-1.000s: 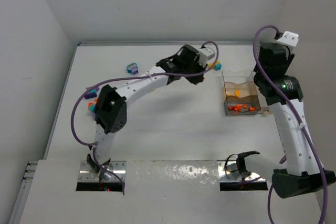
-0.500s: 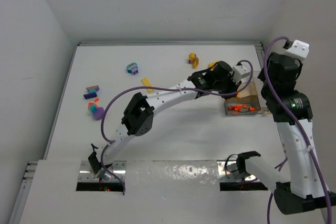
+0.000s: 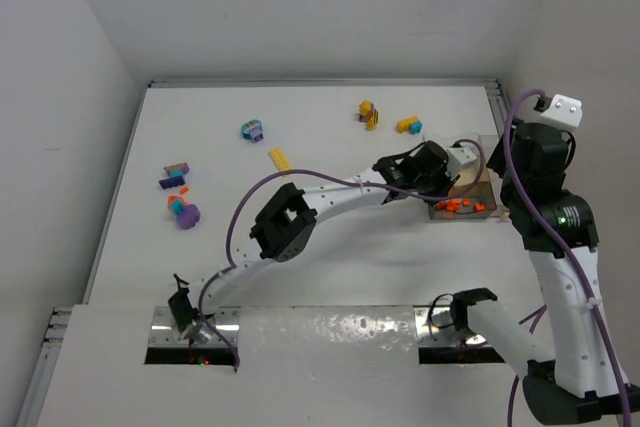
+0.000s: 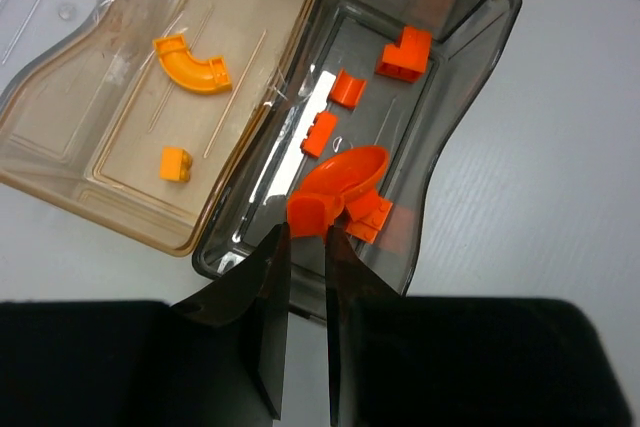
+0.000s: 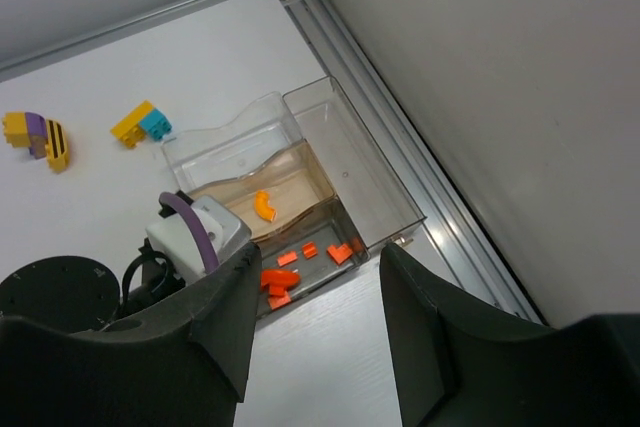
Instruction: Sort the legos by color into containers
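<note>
- The left gripper has its jaws nearly together. Only a narrow gap is left, and the blocky end of an orange scoop-shaped lego is pinched at the tips.
- It hangs over the darker compartment of the container. Four smaller orange legos lie on that compartment's floor.
- The paler compartment next to it holds a curved yellow-orange lego and a small yellow-orange brick.
- The container sits against the right edge of the table, somewhat nearer the far right corner than the near one.
- The right gripper is partly open and holds nothing. It is raised high above the right edge and looks down on the container.
- Unsorted pieces lie elsewhere on the table:
  - a yellow-and-purple clump and a yellow-and-teal brick toward the far edge;
  - a teal-and-purple clump and a flat yellow piece further left;
  - two mixed clumps by the left edge.
- A second ago the left gripper was out by the yellow-and-teal brick. Half a second ago it had reached the container's far side. Now it is over the nearer compartment, and the arm's elbow has swung right.
- Over the same time the right wrist has dropped slightly toward the near edge.
</note>
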`<state>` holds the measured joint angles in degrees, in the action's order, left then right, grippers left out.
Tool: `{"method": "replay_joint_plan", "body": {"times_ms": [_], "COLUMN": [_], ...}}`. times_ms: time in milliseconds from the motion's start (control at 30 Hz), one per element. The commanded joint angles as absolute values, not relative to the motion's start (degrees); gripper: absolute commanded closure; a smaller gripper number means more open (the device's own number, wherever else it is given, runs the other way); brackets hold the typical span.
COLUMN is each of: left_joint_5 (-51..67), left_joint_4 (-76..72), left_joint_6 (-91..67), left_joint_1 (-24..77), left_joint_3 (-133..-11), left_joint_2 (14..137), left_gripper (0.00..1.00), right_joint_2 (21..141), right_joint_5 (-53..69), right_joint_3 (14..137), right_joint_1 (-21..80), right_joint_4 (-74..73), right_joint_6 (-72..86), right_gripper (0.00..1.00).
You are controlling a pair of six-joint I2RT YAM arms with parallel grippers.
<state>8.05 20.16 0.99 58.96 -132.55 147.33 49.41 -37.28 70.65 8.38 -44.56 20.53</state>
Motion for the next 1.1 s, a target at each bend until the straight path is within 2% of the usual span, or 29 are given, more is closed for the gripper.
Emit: {"method": "replay_joint_plan", "body": {"times_ms": [0, 100, 133, 233, 533, 633, 767, 900, 1067], "left_joint_5": [7.5, 7.8, 7.9, 7.6, 7.5, 6.2, 1.5, -1.1, -10.6], "left_joint_4": [16.2, 16.9, 17.0, 17.1, 19.4, 23.0, 26.3, 27.8, 28.5], "left_joint_6": [-1.1, -1.7, -1.5, -0.9, -0.3, 5.1, 8.6, 5.7, 5.0], "left_joint_1": [59.9, 59.8, 59.9, 59.9, 59.9, 59.7, 58.1, 50.7, 43.0], "left_joint_3": [-134.4, -133.2, -132.9, -133.2, -135.8, -134.7, -119.7, -100.7, -78.7], "left_joint_2": [146.9, 146.4, 146.2, 145.5, 142.4, 137.9, 124.4, 110.0, 91.1], "left_gripper": [0.93, 0.73, 0.60, 0.49, 0.49, 0.49, 0.49, 0.55, 0.54], "right_joint_2": [48.9, 48.8, 48.8, 48.9, 49.3, 49.5, 51.5, 53.1, 56.3], "right_joint_5": [-37.2, -37.2, -37.2, -37.2, -37.0, -37.3, -30.8, -20.2, 0.6], "right_joint_3": [70.1, 70.1, 70.0, 69.7, 70.2, 71.4, 75.1, 73.7, 69.4], "right_joint_1": [8.3, 8.3, 8.3, 8.3, 8.3, 8.4, 8.4, 8.3, 8.6], "right_joint_4": [-44.4, -44.6, -44.6, -44.2, -44.6, -44.7, -44.9, -42.2, -40.4], "right_joint_6": [20.2, 19.9, 19.8, 19.8, 20.4, 20.5, 21.4, 21.6, 17.4], "right_gripper": [0.49, 0.49, 0.49, 0.49, 0.49, 0.49, 0.49, 0.49, 0.47]}}
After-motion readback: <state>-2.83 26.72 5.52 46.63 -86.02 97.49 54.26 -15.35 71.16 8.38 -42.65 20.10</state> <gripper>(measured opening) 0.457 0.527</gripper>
